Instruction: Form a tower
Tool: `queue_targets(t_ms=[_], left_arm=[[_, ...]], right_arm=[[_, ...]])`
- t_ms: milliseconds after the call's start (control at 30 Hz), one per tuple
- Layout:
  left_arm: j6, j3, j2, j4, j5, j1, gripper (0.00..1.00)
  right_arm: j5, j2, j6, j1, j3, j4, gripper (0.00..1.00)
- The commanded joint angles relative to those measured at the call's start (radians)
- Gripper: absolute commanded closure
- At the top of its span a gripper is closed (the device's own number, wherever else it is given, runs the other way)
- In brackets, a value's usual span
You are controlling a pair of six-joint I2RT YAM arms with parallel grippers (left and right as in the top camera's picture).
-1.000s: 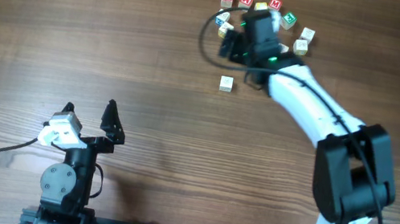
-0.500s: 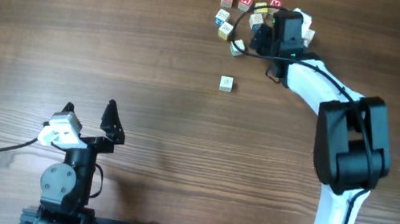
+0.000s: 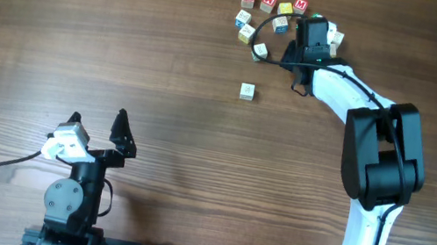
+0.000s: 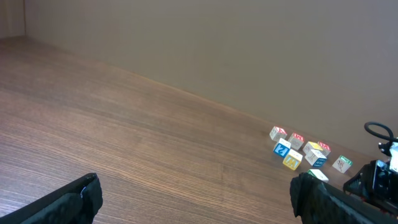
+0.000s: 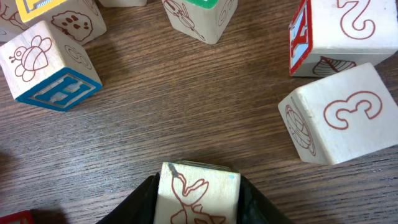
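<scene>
overhead: left fingers (image 3: 120,131) are spread wide; the tower (image 3: 247,91), a single pale cube from above, sits alone on the tabletop (image 3: 83,29) below the letter cubes (image 3: 267,2). left wrist: it stands one cube high. right wrist only: right fingers (image 5: 144,205) grasp a red-drawn cube (image 5: 199,193).

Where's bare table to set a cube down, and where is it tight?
Bare wood all around the lone cube, and the whole stretch between it and the left tool. Crowded: the cube cluster around the right tool and its gripped cube.
</scene>
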Motion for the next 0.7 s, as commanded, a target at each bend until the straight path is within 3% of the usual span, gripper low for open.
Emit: queue_targets(t_ms=[0, 167, 367, 467, 533, 567, 600, 667], left_arm=[[0.019, -0.006, -0.005, 0.003, -0.006, 0.005, 0.0], [0.019, -0.006, -0.005, 0.003, -0.006, 0.005, 0.0], [0.019, -0.006, -0.005, 0.003, -0.006, 0.005, 0.0], [0.019, -0.006, -0.005, 0.003, -0.006, 0.005, 0.0], [0.019, -0.006, -0.005, 0.003, -0.006, 0.005, 0.0], [0.019, -0.006, -0.005, 0.003, -0.006, 0.005, 0.0], [0.02, -0.006, -0.005, 0.003, -0.006, 0.005, 0.0], [0.019, -0.006, -0.005, 0.003, -0.006, 0.005, 0.0]], right_arm=[[-0.052, 0.019, -0.019, 0.001, 0.041, -0.028, 0.63], [-0.172, -0.072, -0.183, 0.001, 0.076, -0.119, 0.71], [-0.306, -0.167, -0.656, 0.001, 0.059, -0.366, 0.7], [-0.306, -0.166, -0.698, 0.001, 0.001, -0.373, 0.53], [-0.306, -0.166, -0.697, 0.001, -0.006, -0.366, 0.11], [-0.306, -0.166, -0.679, 0.002, -0.005, -0.357, 0.0], [-0.306, -0.166, -0.639, 0.001, -0.005, -0.344, 0.0], [-0.306, -0.166, -0.426, 0.001, 0.006, -0.324, 0.0]])
